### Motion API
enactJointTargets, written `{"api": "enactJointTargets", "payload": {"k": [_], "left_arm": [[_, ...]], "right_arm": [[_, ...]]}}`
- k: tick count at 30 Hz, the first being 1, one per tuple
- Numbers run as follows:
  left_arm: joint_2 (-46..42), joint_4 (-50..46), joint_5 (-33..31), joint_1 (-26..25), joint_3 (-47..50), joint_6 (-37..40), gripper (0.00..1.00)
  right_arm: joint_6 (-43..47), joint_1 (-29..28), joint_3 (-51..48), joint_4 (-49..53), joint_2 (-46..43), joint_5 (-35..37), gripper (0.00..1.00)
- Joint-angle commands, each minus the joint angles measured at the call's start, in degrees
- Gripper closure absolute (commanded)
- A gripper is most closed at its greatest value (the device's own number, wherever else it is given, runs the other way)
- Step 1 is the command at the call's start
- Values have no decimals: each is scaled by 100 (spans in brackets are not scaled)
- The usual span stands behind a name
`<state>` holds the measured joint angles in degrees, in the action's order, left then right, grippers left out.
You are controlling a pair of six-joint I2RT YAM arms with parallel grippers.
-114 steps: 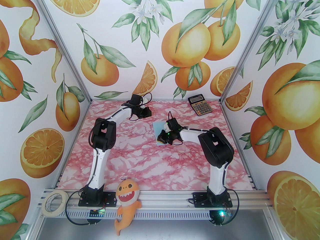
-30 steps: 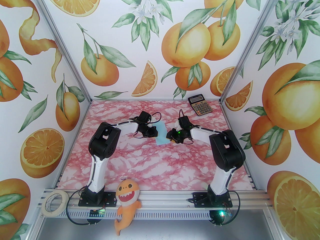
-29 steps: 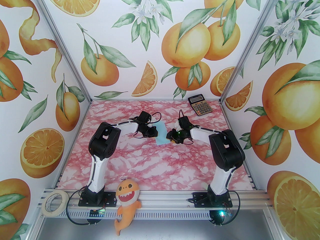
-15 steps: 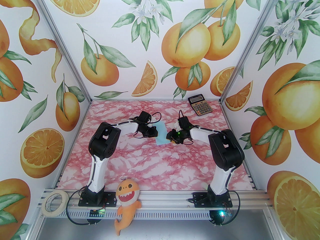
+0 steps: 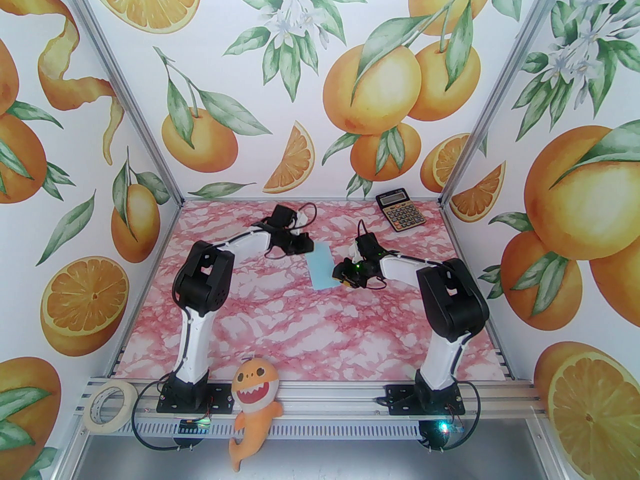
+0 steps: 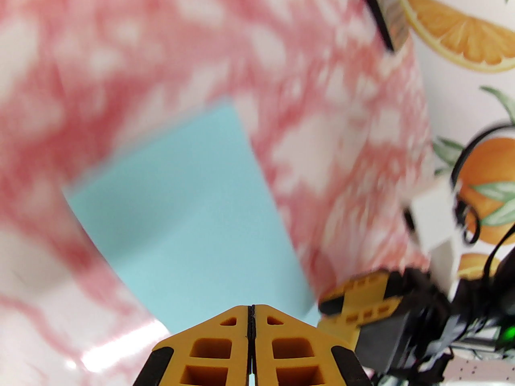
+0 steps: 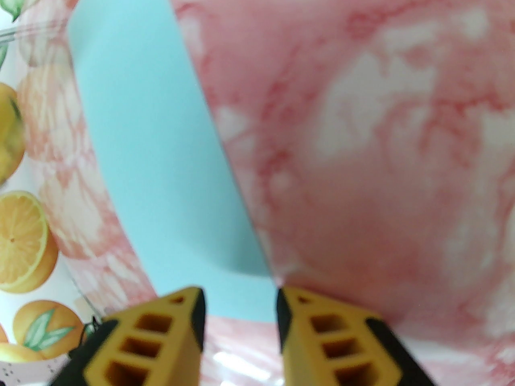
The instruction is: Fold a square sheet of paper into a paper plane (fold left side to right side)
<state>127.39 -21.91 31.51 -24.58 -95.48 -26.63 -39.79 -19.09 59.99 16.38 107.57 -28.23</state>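
Note:
The square sheet of paper [image 5: 321, 266] lies flat on the pink marbled table, folded into a narrow pale-blue rectangle; no paper plane shape shows. My left gripper [image 5: 306, 246] hovers at the sheet's far-left corner. In the left wrist view its fingers [image 6: 225, 336] are pressed together with nothing between them, above the paper [image 6: 193, 231]. My right gripper [image 5: 340, 278] sits low at the sheet's near-right edge. In the right wrist view the right gripper [image 7: 240, 300] is open, and the paper's [image 7: 161, 155] near corner lies just ahead of the gap.
A black-and-gold calculator [image 5: 400, 211] lies at the back right of the table. A tape roll [image 5: 108, 406] and an orange plush shark [image 5: 255, 403] sit on the front rail by the arm bases. Printed walls close in three sides.
My left arm has drawn back from the sheet, up and toward the far left, uncovering the paper's left edge. The right arm and the paper have stayed put.

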Motion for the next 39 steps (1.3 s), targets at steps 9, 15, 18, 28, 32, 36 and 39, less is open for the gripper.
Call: {"api": "enactJointTargets", "payload": {"k": [9, 15, 18, 28, 32, 36, 39], "left_arm": [[747, -327, -54, -20, -203, 299, 91], [708, -249, -50, -21, -60, 273, 91], [699, -250, -37, -30, -58, 274, 91], [702, -217, -39, -65, -41, 246, 91], [699, -217, -30, -73, -49, 255, 91], [699, -228, -31, -74, -49, 273, 91], [700, -242, -18, -77, -58, 278, 91]], "right_arm": [[-46, -189, -48, 85, -10, -11, 63], [-123, -261, 12, 45, 6, -54, 63], [-191, -284, 73, 13, 3, -112, 63], [-393, -345, 277, -126, -67, -337, 63], [-330, -340, 328, 32, -136, -92, 63], [9, -298, 429, 480, -207, 393, 61], [343, -287, 544, 899, -210, 838, 59]]}}
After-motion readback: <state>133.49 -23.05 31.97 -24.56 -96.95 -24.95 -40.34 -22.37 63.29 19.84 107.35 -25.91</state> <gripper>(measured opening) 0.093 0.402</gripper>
